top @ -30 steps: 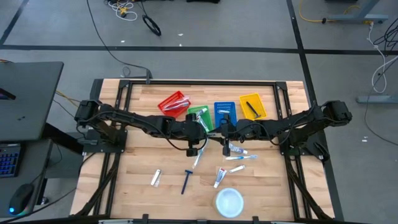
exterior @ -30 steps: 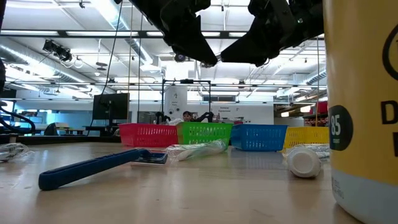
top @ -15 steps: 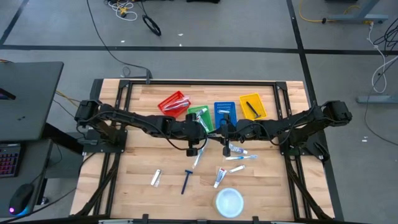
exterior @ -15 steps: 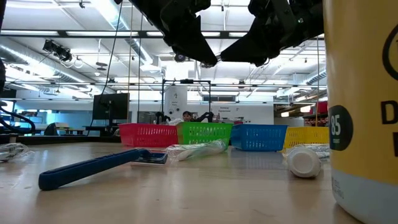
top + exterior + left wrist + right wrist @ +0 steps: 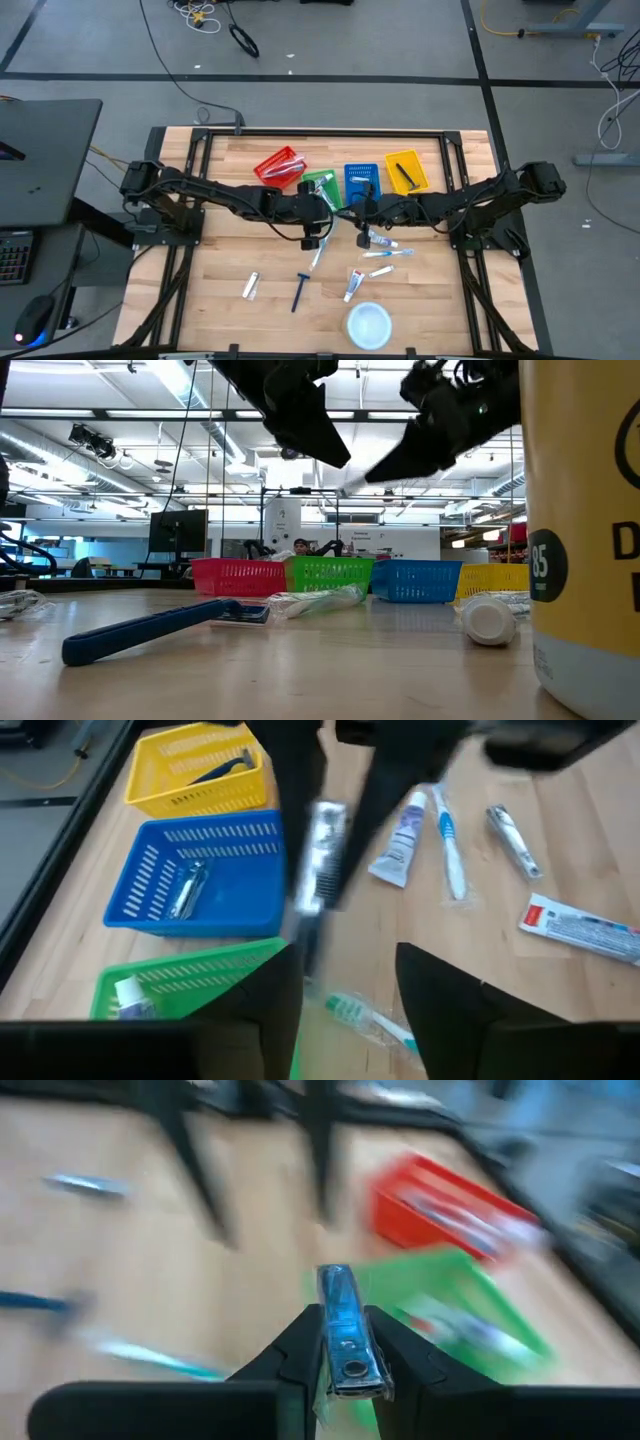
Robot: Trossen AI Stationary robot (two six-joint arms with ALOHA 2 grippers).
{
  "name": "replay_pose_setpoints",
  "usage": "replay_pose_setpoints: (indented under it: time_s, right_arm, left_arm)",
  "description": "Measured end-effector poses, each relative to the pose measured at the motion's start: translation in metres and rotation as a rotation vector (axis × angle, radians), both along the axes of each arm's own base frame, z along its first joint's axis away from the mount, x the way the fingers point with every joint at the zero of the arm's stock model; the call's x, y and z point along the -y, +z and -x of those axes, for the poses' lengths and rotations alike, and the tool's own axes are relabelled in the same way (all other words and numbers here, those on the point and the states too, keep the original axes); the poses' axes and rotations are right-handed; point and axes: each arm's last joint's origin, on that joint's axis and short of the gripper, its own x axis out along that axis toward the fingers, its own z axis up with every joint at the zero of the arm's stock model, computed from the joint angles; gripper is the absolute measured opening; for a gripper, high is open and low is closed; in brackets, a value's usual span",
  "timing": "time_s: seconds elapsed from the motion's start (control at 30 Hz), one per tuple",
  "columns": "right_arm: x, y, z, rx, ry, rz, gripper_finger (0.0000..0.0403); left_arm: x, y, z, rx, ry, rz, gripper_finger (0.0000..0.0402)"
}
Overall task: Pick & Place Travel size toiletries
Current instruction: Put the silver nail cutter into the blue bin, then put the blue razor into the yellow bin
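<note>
The right end effector (image 5: 343, 1342) grips a slim wrapped blue item (image 5: 343, 1330); the left end effector (image 5: 345, 975) is open – it should carry steadily to the blue plastic basket (image 5: 362, 183)

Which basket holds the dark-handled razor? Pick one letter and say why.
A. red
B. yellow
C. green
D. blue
B: the dark-handled razor lies inside the yellow basket, at the far right end of the row of baskets in the high view.
</note>
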Motion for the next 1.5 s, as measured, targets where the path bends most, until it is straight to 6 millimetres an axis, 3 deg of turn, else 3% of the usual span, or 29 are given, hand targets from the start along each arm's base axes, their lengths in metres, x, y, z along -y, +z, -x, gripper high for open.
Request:
replay_pose_setpoints:
  time_s: [0.2,0.3,0.77,1.0,1.5]
  right_arm:
    - [0.015,-0.011,0.013,-0.069,-0.468,0.065,0.0068]
    - [0.024,-0.017,0.019,-0.109,-0.576,0.045,0.0067]
    - [0.075,-0.037,0.031,-0.269,-0.458,-0.254,0.0067]
    - [0.094,-0.045,0.038,-0.238,-0.363,-0.281,0.0072]
    - [0.101,-0.045,0.040,-0.242,-0.354,-0.269,0.0178]
  left_arm:
    - [-0.001,0.000,0.000,0.001,0.029,-0.014,0.0192]
    - [-0.001,0.000,0.000,0.002,0.029,-0.014,0.0191]
    - [-0.001,0.000,0.000,0.004,0.029,-0.013,0.0186]
    - [-0.001,0.000,0.000,0.004,0.027,-0.019,0.0183]
    - [-0.001,0.000,0.000,0.002,0.024,-0.022,0.0183]
